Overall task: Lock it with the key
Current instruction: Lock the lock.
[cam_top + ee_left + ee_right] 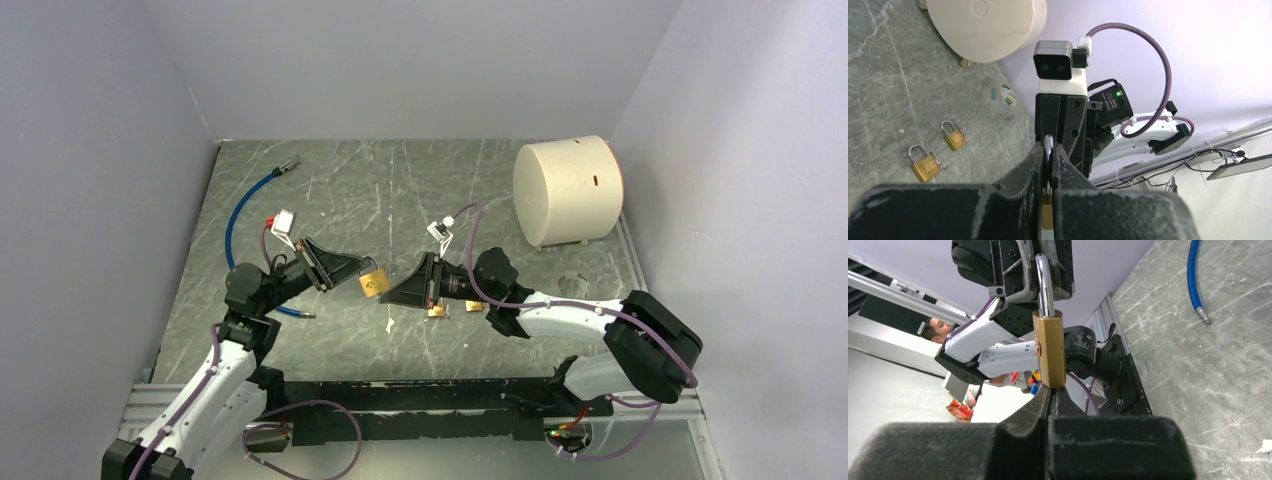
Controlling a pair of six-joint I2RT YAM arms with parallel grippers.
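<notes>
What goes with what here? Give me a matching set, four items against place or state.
Items:
1 brass padlock
2 blue hose
3 white drum
4 right gripper

Place or state:
A on its side, far right of table
B shut, tips at the padlock's base
C shackle clamped in left gripper
D lying far left of table

Pairs: 1-C, 2-D, 3-A, 4-B

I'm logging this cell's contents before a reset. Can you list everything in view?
held padlock: one, brass, in the air, shackle in the left tool
loose padlocks: two, brass, lying on the table
drum: one, cream, on its side, far right
hose: one, blue, far left
clear roll: one, beside the drum
table: one, grey, scratched
left tool: one, black, shut on the shackle
right tool: one, black, shut under the held padlock
</notes>
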